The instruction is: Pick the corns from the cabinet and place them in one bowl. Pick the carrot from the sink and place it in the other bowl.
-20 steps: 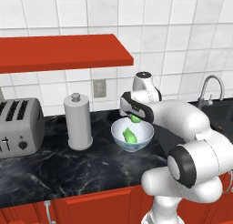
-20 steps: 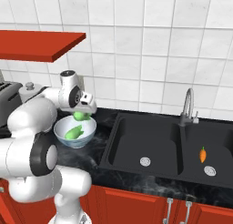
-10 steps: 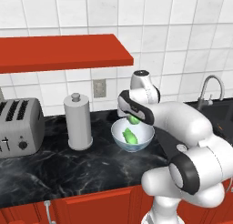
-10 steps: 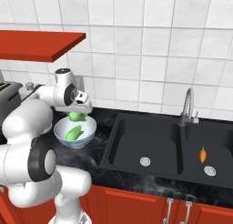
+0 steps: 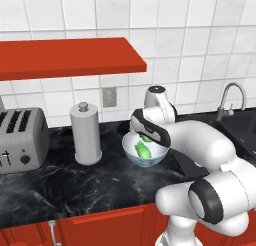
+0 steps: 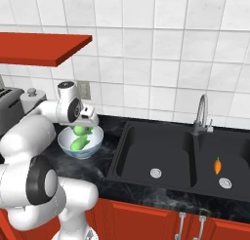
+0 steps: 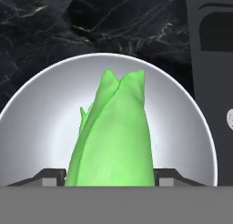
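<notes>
Gripper (image 5: pixel 146 138) hangs just above the pale bowl (image 5: pixel 131 151) on the black worktop (image 5: pixel 55 185), jaws pinching a green corn (image 7: pixel 113 136) between them; in the hand view the corn stands between the dark fingertips (image 7: pixel 50 175) w/ the bowl's floor centred beneath. A second corn (image 5: pixel 142 150) already lies inside the same bowl, so the step in hand appears to be the drop-off of the last corn. Next move, by judgement: spread the jaws to let the corn fall beside its twin, lift clear w/o clipping the rim, then swing right toward the sink (image 6: pixel 166 158). Carrot (image 6: pixel 217 165) lies in the sink's right basin, near a silver drain, well apart from the arm. Red shelf (image 5: pixel 65 57) carries nothing visible. Toaster (image 5: pixel 20 140) and tall canister (image 5: pixel 85 134) stand left of the bowl, not in the way.
</notes>
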